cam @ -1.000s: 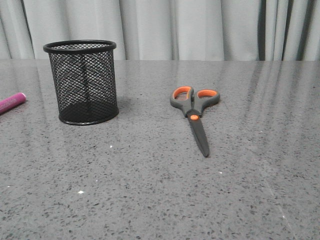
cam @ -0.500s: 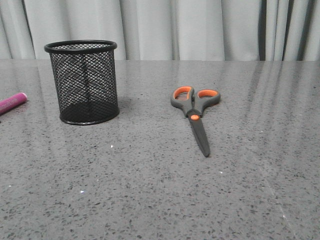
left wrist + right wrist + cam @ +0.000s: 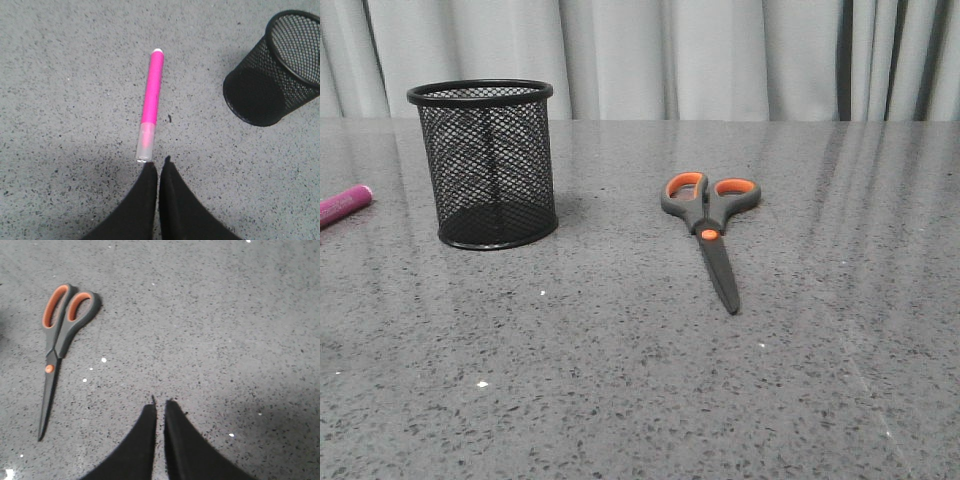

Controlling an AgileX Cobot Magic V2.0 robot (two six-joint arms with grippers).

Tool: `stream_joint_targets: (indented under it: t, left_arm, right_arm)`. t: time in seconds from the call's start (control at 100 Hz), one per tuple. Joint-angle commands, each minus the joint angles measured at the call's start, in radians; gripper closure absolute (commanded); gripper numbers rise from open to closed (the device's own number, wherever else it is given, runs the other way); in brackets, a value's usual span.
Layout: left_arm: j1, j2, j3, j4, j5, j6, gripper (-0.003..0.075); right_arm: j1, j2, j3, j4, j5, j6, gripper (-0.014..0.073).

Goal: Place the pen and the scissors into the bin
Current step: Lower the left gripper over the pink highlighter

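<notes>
Two grippers idling clenched, holding nothing: left gripper (image 3: 158,167), right gripper (image 3: 160,407) | pen (image 3: 342,206) lying at bin's (image 3: 480,94) 9 o'clock, scissors (image 3: 710,225) at 3 | risk: round pen rolling off unopened fingers.

Black wire-mesh bin (image 3: 488,165) — glossy pink plastic pen (image 3: 151,97) — speckled grey polished table (image 3: 620,400)

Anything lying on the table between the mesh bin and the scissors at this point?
No. In the front view, only bare grey tabletop lies between the bin and the scissors. The pen lies on the bin's other side.
</notes>
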Motion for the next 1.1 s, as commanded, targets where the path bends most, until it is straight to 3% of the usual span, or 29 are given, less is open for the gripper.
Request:
stream_joint_targets:
  t: [0.0,0.06,0.13,0.22,0.28,0.39,1.09]
  left_arm:
    - [-0.009,0.022,-0.04,-0.036,-0.036,0.025,0.0707]
    - [-0.009,0.034,-0.04,-0.053,-0.036,0.064,0.0641]
    - [-0.009,0.046,-0.04,-0.08,-0.036,0.088,0.0533]
    - [-0.009,0.064,-0.04,-0.099,-0.036,0.093,0.0385]
    - [-0.009,0.076,-0.04,-0.115,-0.037,0.122,0.0327]
    - [-0.009,0.105,-0.046,-0.144,-0.036,0.206,0.0325]
    - [-0.009,0.499,-0.281,-0.142,0.015,0.317,0.0353]
  right_arm:
    - [-0.005,0.004,-0.041,0.034,-0.038,-0.028,0.0445]
    - [-0.005,0.004,-0.043,0.034,-0.037,-0.028,0.0312]
    - [-0.005,0.004,-0.043,0.036,-0.034,-0.028,0.0214]
    - [-0.005,0.004,-0.043,0.041,-0.031,-0.028,0.0192]
    - [-0.005,0.004,-0.043,0.04,-0.031,-0.028,0.0198]
    - [-0.005,0.004,-0.043,0.04,-0.031,-0.028,0.02]
    - [-0.005,0.004,-0.043,0.045,-0.029,-0.028,0.02]
